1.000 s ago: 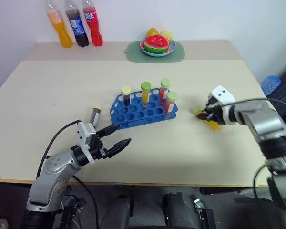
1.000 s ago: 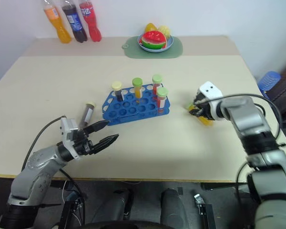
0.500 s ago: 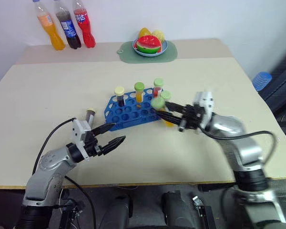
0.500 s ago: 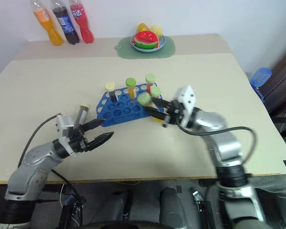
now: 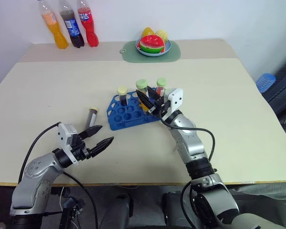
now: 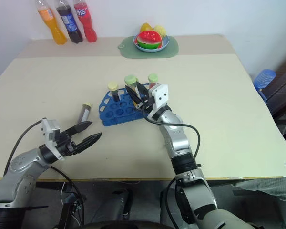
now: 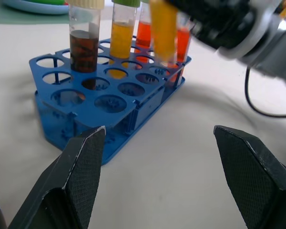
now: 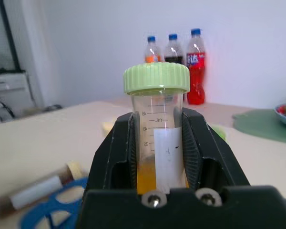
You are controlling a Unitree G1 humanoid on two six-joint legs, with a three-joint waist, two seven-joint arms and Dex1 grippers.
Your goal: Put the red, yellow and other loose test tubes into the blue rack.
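Observation:
The blue rack (image 5: pixel 128 113) stands mid-table with a brown cream-capped tube (image 5: pixel 120 94) and red green-capped tubes (image 5: pixel 160 86) upright in it. My right gripper (image 5: pixel 143 98) hovers over the rack's right part, shut on a yellow, green-capped test tube (image 8: pixel 157 109) that tilts up and to the left. One loose test tube (image 5: pixel 91 117), dark with a cream cap, lies on the table just left of the rack. Nearer the front edge on the left, my left gripper (image 5: pixel 106 133) is open and holds nothing, pointing toward the rack (image 7: pixel 109 102).
Three soda bottles (image 5: pixel 69 28) line the back left wall. A plate of fruit (image 5: pixel 153 44) rests on a green mat (image 5: pixel 174 51) at the back centre. A blue object (image 5: pixel 264 81) sits off the table's right side.
My right arm swung from the table's right side leftward with the yellow tube, ending over the rack. My left gripper drifted slightly left, still open. The camera view also shifted.

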